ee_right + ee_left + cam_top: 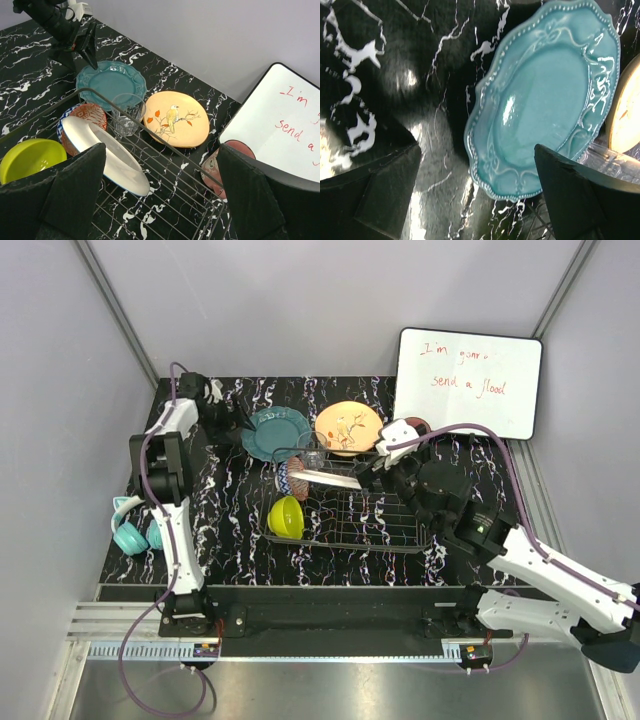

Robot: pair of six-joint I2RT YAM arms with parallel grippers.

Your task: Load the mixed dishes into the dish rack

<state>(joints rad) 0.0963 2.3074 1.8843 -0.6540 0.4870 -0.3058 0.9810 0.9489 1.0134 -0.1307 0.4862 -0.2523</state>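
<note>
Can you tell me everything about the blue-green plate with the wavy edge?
The round teal glazed plate looks like shiny ceramic. Its rim is wavy, with tiny beads and raised curly swirls, and light glints off it. It is empty and lies flat, face up, on the black white-veined marble table, behind the silver wire dish rack and just left of the orange bird-painted plate. The left tool hangs open over its left edge; whether it touches the plate cannot be told.
</note>
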